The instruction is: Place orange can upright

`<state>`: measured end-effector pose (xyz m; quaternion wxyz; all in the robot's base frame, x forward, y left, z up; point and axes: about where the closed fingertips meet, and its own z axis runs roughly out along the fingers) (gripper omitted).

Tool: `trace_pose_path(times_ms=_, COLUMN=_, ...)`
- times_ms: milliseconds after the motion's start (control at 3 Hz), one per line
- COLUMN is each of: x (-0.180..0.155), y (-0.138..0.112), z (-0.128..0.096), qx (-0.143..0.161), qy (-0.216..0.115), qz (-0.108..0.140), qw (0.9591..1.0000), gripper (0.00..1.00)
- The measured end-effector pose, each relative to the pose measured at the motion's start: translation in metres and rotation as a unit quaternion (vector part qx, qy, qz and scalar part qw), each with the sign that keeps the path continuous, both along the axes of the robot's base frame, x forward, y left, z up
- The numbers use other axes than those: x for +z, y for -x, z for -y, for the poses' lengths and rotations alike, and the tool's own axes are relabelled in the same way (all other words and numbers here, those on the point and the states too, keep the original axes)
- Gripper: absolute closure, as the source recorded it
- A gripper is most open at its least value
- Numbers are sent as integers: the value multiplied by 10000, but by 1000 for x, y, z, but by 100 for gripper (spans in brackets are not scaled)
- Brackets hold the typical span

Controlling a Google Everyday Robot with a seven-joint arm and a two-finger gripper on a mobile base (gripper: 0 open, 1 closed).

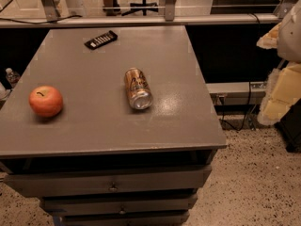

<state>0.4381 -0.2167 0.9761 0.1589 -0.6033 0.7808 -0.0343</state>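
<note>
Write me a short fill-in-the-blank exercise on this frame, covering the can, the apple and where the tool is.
1. The orange can lies on its ____ on the grey table.
2. The apple sits near the table's ____ edge as the camera sees it.
3. The tool hangs beyond the table's ____ edge, apart from the can.
4. The black remote lies near the table's ____ edge.

Missing words: side; left; right; far.
</note>
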Motion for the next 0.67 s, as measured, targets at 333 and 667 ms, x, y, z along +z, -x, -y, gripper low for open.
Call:
trace_pose_path(times_ms=333, x=0, y=0, z=0, qx=-1, qy=0, qz=0, qw=10000, gripper=0)
trace_pose_path(times_ms=667, x=-4, y=-6, z=-5, qx=-127, qy=-105, qz=43, qw=9999, gripper=0)
